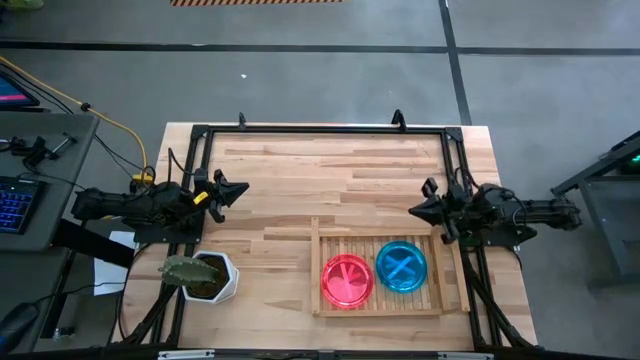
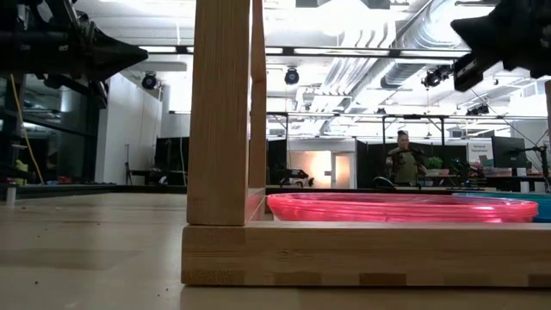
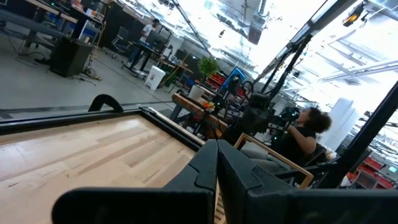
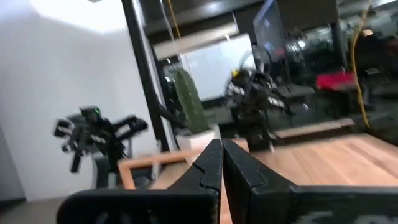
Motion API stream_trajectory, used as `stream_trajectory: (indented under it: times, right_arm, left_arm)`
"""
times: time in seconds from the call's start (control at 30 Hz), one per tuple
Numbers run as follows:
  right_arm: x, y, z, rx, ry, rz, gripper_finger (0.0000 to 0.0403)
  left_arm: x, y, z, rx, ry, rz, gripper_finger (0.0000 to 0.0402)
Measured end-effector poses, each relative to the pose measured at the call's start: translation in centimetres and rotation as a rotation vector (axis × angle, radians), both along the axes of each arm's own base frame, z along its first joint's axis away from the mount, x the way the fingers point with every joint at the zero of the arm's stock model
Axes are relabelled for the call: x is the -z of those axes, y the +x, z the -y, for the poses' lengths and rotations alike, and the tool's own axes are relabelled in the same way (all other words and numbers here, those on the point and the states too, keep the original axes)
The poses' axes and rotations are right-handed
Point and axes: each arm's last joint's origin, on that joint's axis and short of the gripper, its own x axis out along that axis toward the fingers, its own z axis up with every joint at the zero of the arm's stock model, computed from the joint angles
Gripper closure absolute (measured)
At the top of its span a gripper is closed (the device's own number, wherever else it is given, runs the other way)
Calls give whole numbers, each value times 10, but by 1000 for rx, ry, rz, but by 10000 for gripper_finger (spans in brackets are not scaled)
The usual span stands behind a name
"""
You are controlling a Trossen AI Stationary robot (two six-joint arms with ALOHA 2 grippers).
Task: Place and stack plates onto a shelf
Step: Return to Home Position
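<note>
Plates (image 1: 347, 280) stacked on shelf (image 1: 375, 243), pot (image 1: 226, 276) (white) — well apart

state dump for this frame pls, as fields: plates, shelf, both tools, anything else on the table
pink stack: translucent pink plastic plates, on the shelf, count unreadable
teal stack: translucent teal-blue plastic plates, on the shelf, to the right of the pink stack
shelf: light-wood slatted shelf, front right of the wooden table
loose plates: none visible
left tool: shut, empty, over the table's left side
right tool: shut, empty, raised by the shelf's far right corner
other: white hexagonal plant pot, front left
</note>
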Motion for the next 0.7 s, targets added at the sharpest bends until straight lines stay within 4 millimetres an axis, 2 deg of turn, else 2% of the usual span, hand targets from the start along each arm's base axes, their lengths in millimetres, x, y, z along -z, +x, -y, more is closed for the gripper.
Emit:
stream_trajectory:
  times: [0.23,0.7]
  right_arm:
    - [10,3,3,102,16,-111,403]
    - [18,3,3,106,14,-190,403]
  left_arm:
    - [0,0,0,0,0,0,401]
    - [0,0,0,0,0,0,401]
